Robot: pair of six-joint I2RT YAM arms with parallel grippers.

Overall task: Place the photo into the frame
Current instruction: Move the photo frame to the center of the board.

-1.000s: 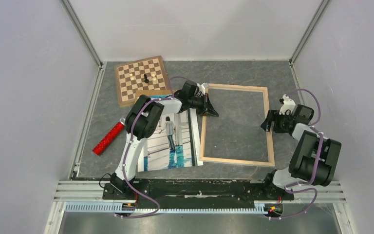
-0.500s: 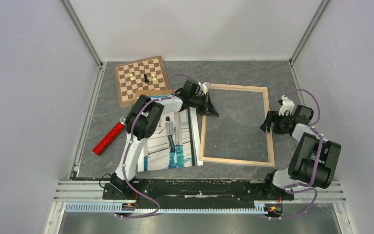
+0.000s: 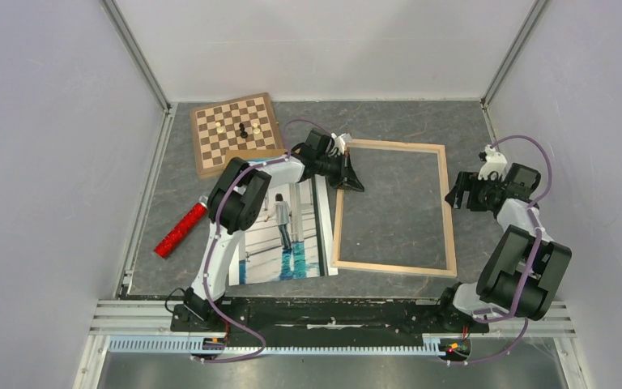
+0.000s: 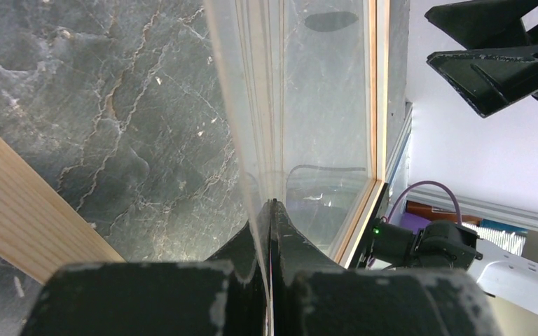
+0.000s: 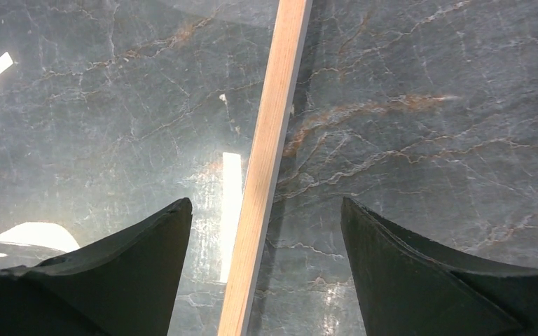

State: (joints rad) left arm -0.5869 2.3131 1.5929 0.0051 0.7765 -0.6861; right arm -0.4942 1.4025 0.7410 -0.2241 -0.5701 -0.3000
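Note:
The photo (image 3: pixel 287 231) lies face up on the table, left of the frame, its top part hidden under my left arm. The frame (image 3: pixel 394 267) lies flat, light wooden bars up, grey table showing through it. My left gripper (image 3: pixel 349 180) is at the frame's left bar near its far corner. In the left wrist view it (image 4: pixel 270 206) is shut on the edge of a clear pane (image 4: pixel 322 105) that reaches across the frame. My right gripper (image 3: pixel 457 199) is open and empty just outside the right bar. In the right wrist view that bar (image 5: pixel 270 140) runs between its fingers.
A checkered chessboard (image 3: pixel 235 130) with a few pieces stands at the back left, a brown board edge (image 3: pixel 261 154) showing below it. A red glittery cylinder (image 3: pixel 181 230) lies at the left. Grey walls close in both sides and the back.
My right gripper has drawn back to the right and a little farther away, off the frame's right bar. The left gripper has shifted only slightly; the photo and frame have stayed put.

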